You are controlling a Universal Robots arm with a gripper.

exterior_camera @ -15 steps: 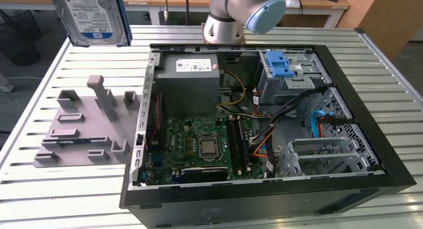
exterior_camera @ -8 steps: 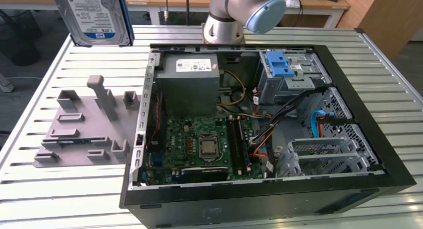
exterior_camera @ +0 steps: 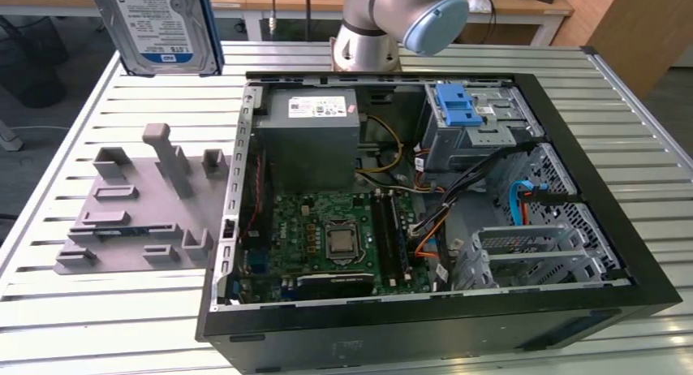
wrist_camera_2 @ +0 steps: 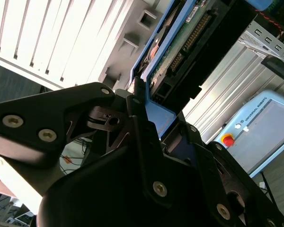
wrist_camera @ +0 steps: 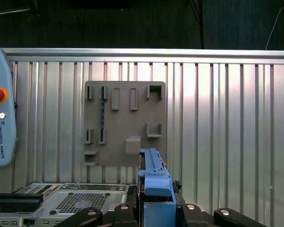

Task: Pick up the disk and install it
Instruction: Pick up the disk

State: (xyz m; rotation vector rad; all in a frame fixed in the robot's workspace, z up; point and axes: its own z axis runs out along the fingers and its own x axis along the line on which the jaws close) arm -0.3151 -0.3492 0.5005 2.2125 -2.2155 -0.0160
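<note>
Gripper (wrist_camera_2: 154, 113) is clamped on the blue carrier edge of the disk (wrist_camera_2: 180, 52), jaws pressed to either side of the frame in the second wrist view; disk is held on edge, raised clear of the slatted table (exterior_camera: 87, 326), outside the computer case (exterior_camera: 639, 253), off its far corner on the exterior view's left. Step in hand, as I judge it: holding the disk still outside the case; the grip takes one end only, so slow travel and a steady wrist should stop the carrier pivoting; connector end is best kept off metal edges. Grey fixture plate (exterior_camera: 141, 204) with upright pegs lies just beside the case, beneath the held disk; inside the case sit the grey power supply (exterior_camera: 314, 140), the motherboard (exterior_camera: 336, 229) and the drive cage with blue latch (exterior_camera: 460, 107); loose cables (exterior_camera: 509, 196) run just beside that cage and could snag; arm base (exterior_camera: 374, 34) stands behind the case; teach pendant (wrist_camera: 0, 127) lies on the table outside the case.
</note>
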